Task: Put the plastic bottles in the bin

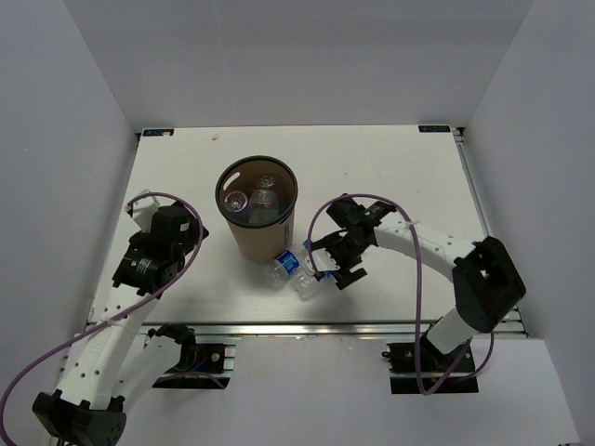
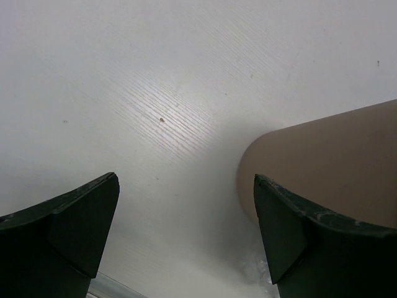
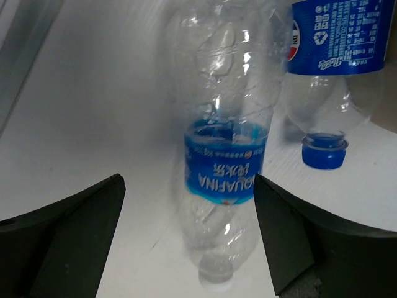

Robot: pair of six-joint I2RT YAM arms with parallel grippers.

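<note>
Both pincers gape fully and hold nothing. The right pincer [image 3: 189,180] straddles the near bottle [image 3: 226,174], which lies on the counter [image 1: 390,167] at about five o'clock from the bin [image 1: 265,243]. A second bottle [image 3: 329,37] lies just beside it towards the bin, and other bottles [image 1: 253,197] are already inside. The thin, crinkled plastic may buckle and squirt out as the jaws shut. A finger could nudge the neighbour and roll it, or clip the bin wall and tip it. The left pincer [image 2: 186,179] idles at the bin's eight o'clock, its base close to one finger.
</note>
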